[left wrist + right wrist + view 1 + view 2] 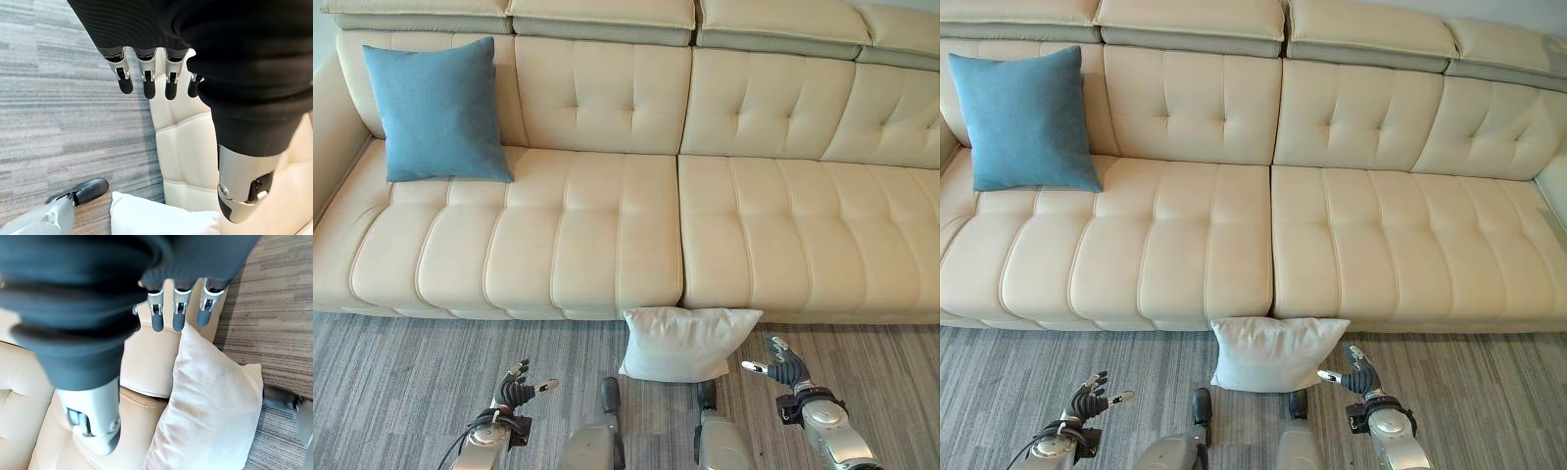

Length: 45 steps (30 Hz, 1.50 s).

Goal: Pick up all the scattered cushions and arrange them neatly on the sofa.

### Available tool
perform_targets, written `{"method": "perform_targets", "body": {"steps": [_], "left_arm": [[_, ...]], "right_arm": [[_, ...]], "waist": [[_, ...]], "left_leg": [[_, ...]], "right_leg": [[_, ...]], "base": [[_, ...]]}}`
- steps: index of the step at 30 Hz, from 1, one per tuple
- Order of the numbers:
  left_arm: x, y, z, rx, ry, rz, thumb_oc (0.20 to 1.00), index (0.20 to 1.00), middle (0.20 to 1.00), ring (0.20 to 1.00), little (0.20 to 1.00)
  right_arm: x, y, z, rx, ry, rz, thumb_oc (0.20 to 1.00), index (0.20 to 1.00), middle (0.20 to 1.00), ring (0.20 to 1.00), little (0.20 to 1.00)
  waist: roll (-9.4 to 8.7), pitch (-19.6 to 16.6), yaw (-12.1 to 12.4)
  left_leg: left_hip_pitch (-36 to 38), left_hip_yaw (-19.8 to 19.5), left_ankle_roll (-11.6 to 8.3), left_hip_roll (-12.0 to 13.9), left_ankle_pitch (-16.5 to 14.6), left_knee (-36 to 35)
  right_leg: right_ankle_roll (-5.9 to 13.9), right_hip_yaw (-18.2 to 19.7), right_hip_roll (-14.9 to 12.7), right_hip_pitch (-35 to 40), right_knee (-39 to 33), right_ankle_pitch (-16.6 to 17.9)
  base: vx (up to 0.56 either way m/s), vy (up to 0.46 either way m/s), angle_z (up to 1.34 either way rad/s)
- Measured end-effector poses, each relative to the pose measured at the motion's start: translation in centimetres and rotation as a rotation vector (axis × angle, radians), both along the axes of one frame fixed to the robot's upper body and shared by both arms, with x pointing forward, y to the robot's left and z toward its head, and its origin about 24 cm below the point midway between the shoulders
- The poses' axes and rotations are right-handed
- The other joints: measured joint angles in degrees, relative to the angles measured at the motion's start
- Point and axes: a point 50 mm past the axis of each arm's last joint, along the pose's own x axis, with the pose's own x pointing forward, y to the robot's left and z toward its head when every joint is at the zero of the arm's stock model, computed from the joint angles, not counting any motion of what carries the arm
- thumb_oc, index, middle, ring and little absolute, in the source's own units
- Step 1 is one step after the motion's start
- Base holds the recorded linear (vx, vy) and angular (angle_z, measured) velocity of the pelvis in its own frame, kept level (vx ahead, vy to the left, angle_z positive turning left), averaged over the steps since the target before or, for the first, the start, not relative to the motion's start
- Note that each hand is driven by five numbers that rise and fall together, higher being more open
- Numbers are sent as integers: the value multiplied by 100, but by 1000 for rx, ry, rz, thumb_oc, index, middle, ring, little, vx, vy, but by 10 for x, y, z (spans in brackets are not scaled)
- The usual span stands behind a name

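Note:
A white cushion (685, 344) stands on the grey carpet, leaning against the front of the cream sofa (607, 245) near its middle seam. A blue cushion (435, 110) rests upright against the sofa's back at the far left seat. My right hand (783, 365) hovers just right of the white cushion, open and apart from it; the right wrist view has the cushion (215, 401) past its straight fingers (178, 316). My left hand (516, 390) hangs open over the carpet, well left of the white cushion (161, 220).
The grey striped carpet (401, 382) runs along the sofa's front. The sofa's left armrest (333, 127) rises beside the blue cushion. The middle and right seats (803, 235) are bare.

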Motion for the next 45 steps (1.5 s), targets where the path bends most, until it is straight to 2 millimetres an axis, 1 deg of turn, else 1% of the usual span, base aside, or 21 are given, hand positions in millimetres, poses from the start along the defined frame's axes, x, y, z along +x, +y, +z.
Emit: {"method": "perform_targets", "body": {"steps": [2,3,7,8,10,11,12,13,14,15,17,20,21,25,28,32,34,35,37,40,45], "left_arm": [[-7,4,-2,9,16,9,1000,1000,1000,1000,1000],[-11,5,-3,13,26,18,1000,1000,1000,1000,1000],[-17,-17,-12,-51,34,20,1000,1000,1000,1000,1000],[-15,-20,-12,-58,29,15,1000,1000,1000,1000,1000],[-6,-25,-11,-69,6,9,1000,1000,1000,1000,1000],[-2,-26,-9,-68,0,5,1000,1000,1000,1000,1000],[6,-26,-6,-65,-19,-4,1000,1000,1000,1000,1000],[9,-26,-4,-63,-29,-9,1000,1000,1000,1000,1000],[13,-26,-3,-61,-35,-13,1000,1000,1000,1000,1000],[14,-28,-3,-61,-35,-21,1000,1000,1000,1000,1000],[15,-31,-3,-63,-35,-35,1000,1000,1000,1000,1000],[22,-28,2,-48,-66,-21,1000,1000,1000,1000,1000],[24,-26,4,-42,-75,-14,1000,1000,1000,1000,1000],[70,-13,35,-6,-226,52,1000,1000,1000,1000,1000],[108,-11,66,9,-361,80,1000,1000,1000,1000,1000],[147,-7,112,43,-526,82,1000,1000,1000,1000,1000],[169,-3,142,92,-592,45,1000,1000,1000,1000,1000],[186,-3,172,98,-682,53,1000,1000,1000,1000,1000],[198,-8,188,152,-701,2,1000,1000,1000,1000,1000],[221,-11,239,204,-817,-24,1000,1000,1000,1000,1000],[250,-51,305,276,-923,-143,1000,1000,1000,1000,1000]], "right_arm": [[-1,2,-1,6,4,7,1000,1000,1000,1000,1000],[-1,4,-2,11,7,8,1000,1000,1000,1000,1000],[0,-8,1,-31,13,18,1000,1000,1000,1000,1000],[-3,-12,1,-40,19,15,1000,1000,1000,1000,1000],[-2,-20,4,-70,22,12,1000,1000,1000,1000,1000],[-2,-22,4,-79,25,10,1000,1000,1000,1000,1000],[-2,-24,4,-102,27,6,1000,1000,1000,1000,1000],[-1,-24,4,-107,25,6,1000,1000,1000,1000,1000],[2,-24,6,-122,16,13,1000,1000,1000,1000,1000],[2,-27,7,-133,16,8,1000,1000,1000,1000,1000],[2,-39,10,-191,24,-9,1000,1000,1000,1000,1000],[4,-44,5,-216,50,-64,1000,1000,1000,1000,1000],[7,-42,6,-215,45,-69,1000,1000,1000,1000,1000],[50,-31,19,-192,-46,-158,1000,1000,1000,1000,1000],[99,-23,63,-168,-230,-187,1000,1000,1000,1000,1000],[142,-16,115,-161,-398,-208,1000,1000,1000,1000,1000],[164,-13,144,-185,-449,-206,1000,1000,1000,1000,1000],[178,-10,175,-170,-538,-216,1000,1000,1000,1000,1000],[187,-1,188,-189,-560,-187,1000,1000,1000,1000,1000],[205,12,241,-157,-698,-180,1000,1000,1000,1000,1000],[223,71,304,-76,-852,-105,1000,1000,1000,1000,1000]], "waist": [[-142,-75,35],[-212,-121,46],[294,-215,13],[302,-232,-2],[334,-223,-34],[329,-217,-61],[246,-201,-89],[156,-179,-82],[52,-148,-59],[25,-134,-99],[178,-137,-158],[430,-21,-198],[393,11,-162],[77,638,-76],[143,1224,-58],[259,1481,-112],[260,1528,-135],[247,1710,-133],[245,1648,-155],[249,1673,-182],[257,1678,-145]], "left_leg": [[114,-2,-237,2,7,-27],[136,-5,-395,42,15,-18],[52,-208,-688,750,252,87],[-9,-264,-734,832,294,162],[-446,-384,-1071,981,649,492],[-550,-389,-1116,1015,793,531],[-690,-322,-1143,1013,1189,453],[-681,-280,-1121,978,1132,480],[-680,-135,-891,739,412,1119],[-667,-173,-832,602,112,1331],[-353,-196,-697,87,-347,1250],[-198,-22,-198,46,-609,636],[-280,0,-197,30,-593,667],[-1563,154,-120,-17,-680,1510],[-2243,205,-106,-14,-821,2028],[-3355,211,-36,64,-955,2765],[-4125,199,-21,125,-1060,3295],[-4506,205,-30,148,-1052,3504],[-4939,190,-36,201,-1160,3992],[-5833,191,19,245,-1396,4650],[-6791,141,15,320,-1695,5685]], "right_leg": [[-32,-10,-73,230,-75,16],[41,-24,-38,326,-148,238],[-231,-405,739,535,-307,256],[-327,-494,787,553,-328,229],[-616,-650,1044,435,-241,106],[-705,-707,1071,358,-141,41],[-841,-835,1001,233,-48,-27],[-935,-898,931,230,-52,14],[-971,-883,846,209,-50,8],[-973,-887,777,204,-45,5],[-966,-860,765,55,40,6],[-867,-781,991,-376,233,109],[-849,-679,986,-507,323,117],[-737,-464,859,-1801,1082,225],[-810,-304,844,-2388,1367,228],[-818,-272,847,-3388,1849,240],[-866,-257,857,-4141,2281,191],[-889,-231,867,-4505,2448,215],[-947,-222,869,-4963,2951,72],[-939,-138,863,-5902,3661,-125],[-1063,-105,851,-6918,4789,-431]], "base": [[81,-354,9],[82,-387,3],[9,-343,18],[-64,-314,46],[-44,-374,52],[-8,-246,58],[3,-129,41],[-2,-152,25],[-8,-111,6],[-11,-50,9],[-29,-10,10],[-160,6,-4],[-166,-30,-37],[-204,27,-13],[-89,21,-10],[-134,3,-3],[-85,-15,0],[-82,-22,-6],[-43,-25,-5],[7,-48,0],[26,-36,3]]}}
